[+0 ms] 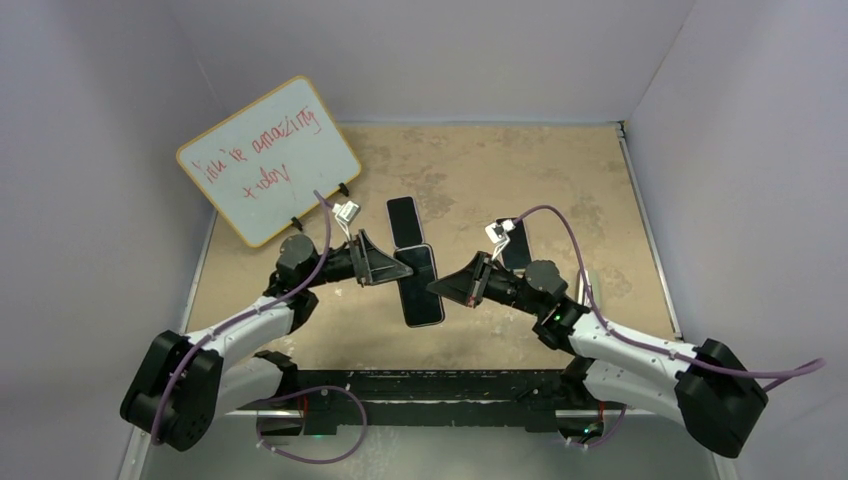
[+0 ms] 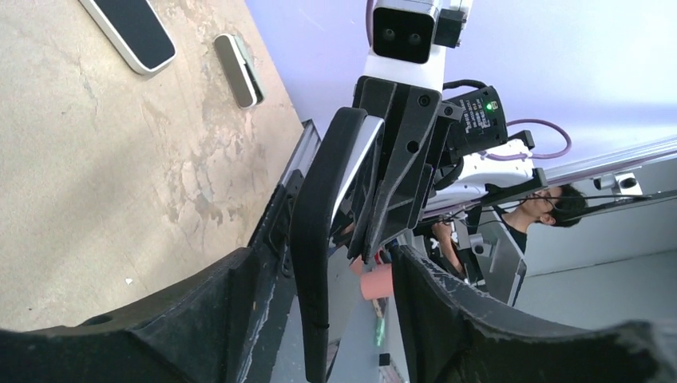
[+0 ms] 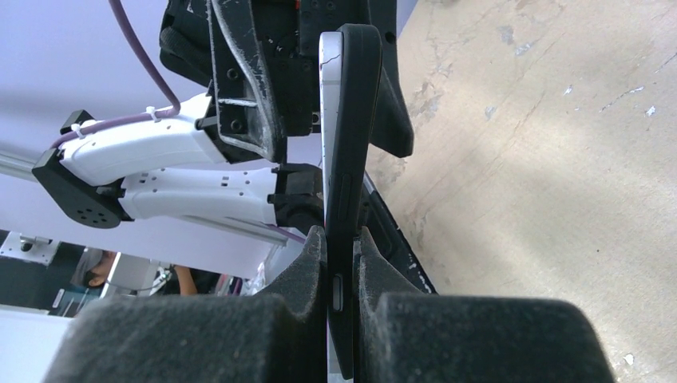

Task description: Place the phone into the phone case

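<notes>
Near edge: both arm bases sit low, their forearms angling in to meet above the middle of the worn tan table (image 1: 570, 170). The right gripper (image 3: 339, 237) is clamped hard on the lower end of the black phone case (image 3: 355, 120), one foam pad pressing each face. The case is held flat, clear of the tabletop. The phone (image 1: 422, 288) lies in the case, dark face showing from above. Its silver rim runs along one side of the case in the right wrist view; cannot tell whether it is fully seated. The left gripper (image 2: 319, 259) straddles the other end with its jaws spread, and a plain gap shows between the case and one finger. Beyond the grippers, a second dark phone (image 1: 403, 222) lies flat on the table, well apart from the held one. Another dark flat device (image 1: 517, 245) lies behind the right wrist, partly hidden. Far left, a whiteboard (image 1: 268, 165) with red handwriting leans at the table's edge.
</notes>
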